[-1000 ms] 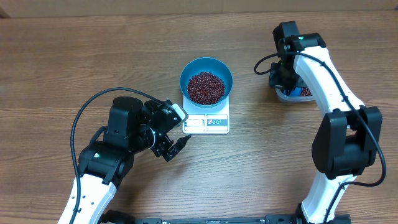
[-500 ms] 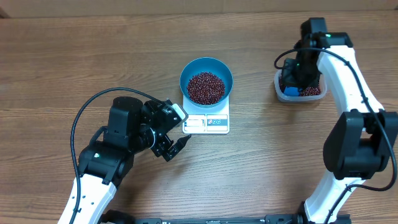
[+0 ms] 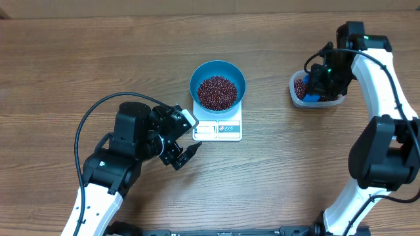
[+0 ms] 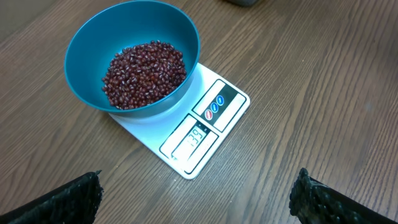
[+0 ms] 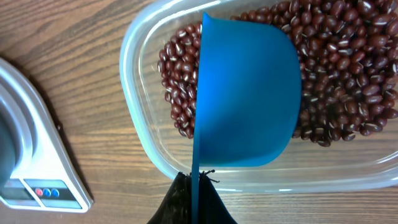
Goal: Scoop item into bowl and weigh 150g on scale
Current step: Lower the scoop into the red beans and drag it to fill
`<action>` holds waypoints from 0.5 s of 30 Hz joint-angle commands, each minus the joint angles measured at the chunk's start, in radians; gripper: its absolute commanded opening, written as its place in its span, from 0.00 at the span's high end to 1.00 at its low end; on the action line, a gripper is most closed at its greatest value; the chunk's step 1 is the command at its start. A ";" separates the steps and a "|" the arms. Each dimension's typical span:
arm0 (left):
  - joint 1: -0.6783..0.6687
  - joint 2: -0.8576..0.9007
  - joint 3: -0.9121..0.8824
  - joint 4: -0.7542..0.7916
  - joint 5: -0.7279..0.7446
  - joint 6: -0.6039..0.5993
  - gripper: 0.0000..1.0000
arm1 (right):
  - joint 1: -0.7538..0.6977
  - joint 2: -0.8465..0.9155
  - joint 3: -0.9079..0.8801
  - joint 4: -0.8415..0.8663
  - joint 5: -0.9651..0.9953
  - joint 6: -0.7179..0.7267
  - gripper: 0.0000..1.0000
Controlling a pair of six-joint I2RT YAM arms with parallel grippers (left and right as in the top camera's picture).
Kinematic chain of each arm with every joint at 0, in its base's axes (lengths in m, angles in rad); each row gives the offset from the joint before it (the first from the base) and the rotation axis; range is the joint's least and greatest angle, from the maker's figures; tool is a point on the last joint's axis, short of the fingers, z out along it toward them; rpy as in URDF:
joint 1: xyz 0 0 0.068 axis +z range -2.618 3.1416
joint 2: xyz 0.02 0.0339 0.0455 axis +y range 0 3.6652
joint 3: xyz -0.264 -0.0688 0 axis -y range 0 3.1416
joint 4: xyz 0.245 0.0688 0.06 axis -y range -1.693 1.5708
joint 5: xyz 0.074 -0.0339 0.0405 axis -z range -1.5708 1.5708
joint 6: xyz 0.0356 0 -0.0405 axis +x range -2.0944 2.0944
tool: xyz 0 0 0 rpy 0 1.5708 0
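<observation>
The blue bowl (image 3: 197, 75) stands on the white scale (image 3: 226, 130) with a heap of red-brown beans (image 3: 217, 92) inside it. My left gripper (image 3: 189, 139) hovers open just left of the scale's display. The left wrist view shows the bowl (image 4: 87, 43), its beans (image 4: 144, 73) and the scale (image 4: 214, 109) ahead of the left gripper (image 4: 196, 205). My right gripper (image 5: 194, 190) is shut on the handle of a blue scoop (image 5: 245, 99). The scoop hangs on its side over the clear tub (image 5: 140, 130), which holds more beans (image 5: 348, 87).
The tub (image 3: 296, 99) sits at the table's far right, under my right gripper (image 3: 323, 80). A corner of the scale (image 5: 31, 168) shows at the left of the right wrist view. A black cable loops beside the left arm (image 3: 125, 151).
The right arm has swung to the right with the scoop, uncovering more of the tub's left side. The left arm, bowl and scale have not moved.
</observation>
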 commanded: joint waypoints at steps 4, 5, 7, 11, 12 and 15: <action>0.010 0.002 -0.005 0.001 0.018 -0.003 0.00 | -0.049 -0.025 0.024 -0.023 -0.087 -0.094 0.96; 0.010 0.002 -0.005 0.001 0.018 -0.003 0.00 | -0.061 -0.025 0.024 -0.024 -0.095 -0.094 0.96; 0.010 0.002 -0.005 0.001 0.018 -0.003 0.01 | -0.079 -0.025 0.024 -0.026 -0.110 -0.093 0.96; 0.010 0.002 -0.005 0.001 0.018 -0.003 0.00 | -0.125 -0.025 0.024 -0.027 -0.172 -0.090 0.96; 0.010 0.002 -0.005 0.001 0.018 -0.003 0.00 | -0.135 -0.025 0.024 -0.029 -0.191 -0.091 0.96; 0.010 0.002 -0.005 0.001 0.018 -0.003 0.00 | -0.166 -0.025 0.024 -0.037 -0.237 -0.091 0.96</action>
